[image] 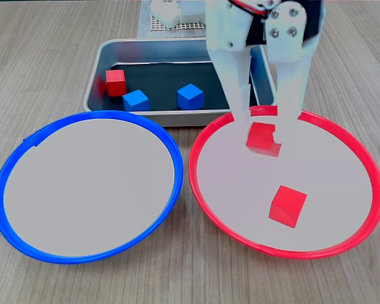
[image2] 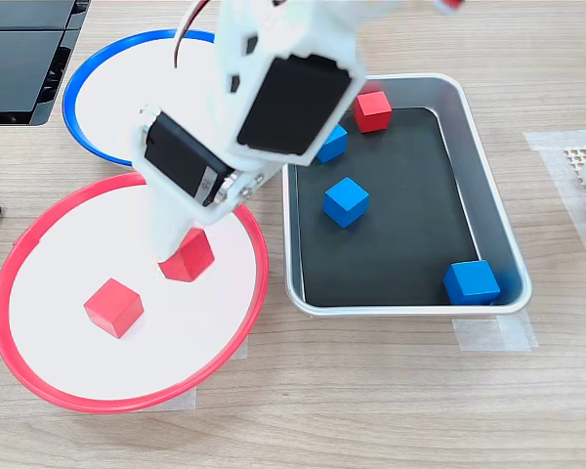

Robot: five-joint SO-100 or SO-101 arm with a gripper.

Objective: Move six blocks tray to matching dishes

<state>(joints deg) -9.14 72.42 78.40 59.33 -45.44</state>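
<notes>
progress: two red blocks are over the red-rimmed dish [image: 367,209]; one lies loose on the pale centre [image: 287,206], toward the near side in a fixed view; the other [image: 263,139] sits between the fingers of the gripper [image: 266,130], low over the dish, tilted a little; cannot tell whether it touches the plate surface or hangs just above it; the jaws stand either side of it and look closed on it, not yet let go.

blue-rimmed dish [image: 25,209]: nothing in it; no blue block moved yet.

tray [image2: 493,225] count, taken from the fixed view that looks down on it: one red block [image2: 372,110] at the far corner; three blue blocks; one half hidden under the arm [image2: 333,144], one mid-floor [image2: 346,201], one in the near right corner [image2: 471,281]; four left in the tray in all.

totals: six blocks, three red, three blue; two dishes; one tray; one gripper.

judgement: one placed for sure, a second about to be released, so roughly a third done; remaining: release this red block, fetch the last red from the tray corner, then all three blues to the blue dish; the corner blocks sit close to the tray wall, likely the awkward grabs.
</notes>
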